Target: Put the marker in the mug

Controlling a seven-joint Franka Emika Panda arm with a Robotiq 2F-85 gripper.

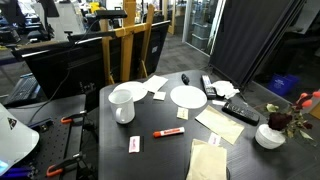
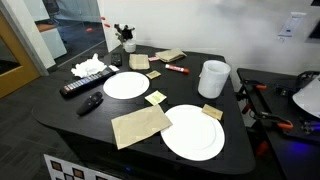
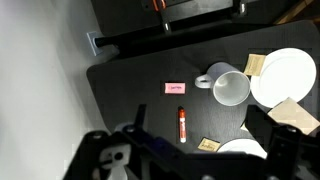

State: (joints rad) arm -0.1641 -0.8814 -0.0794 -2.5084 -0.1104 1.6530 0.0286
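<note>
The red-orange marker lies flat on the black table, and shows in both exterior views. The white mug stands upright a short way from it, empty as far as I can see, and shows in both exterior views. In the wrist view my gripper hangs high above the table. Its dark fingers are spread wide and hold nothing. The marker lies below, between the fingers and nearer one of them. The gripper is out of both exterior views.
Two white plates and a white bowl sit on the table. So do a remote, a black pen-like object, tan napkins and small cards. A wooden easel stands behind the table.
</note>
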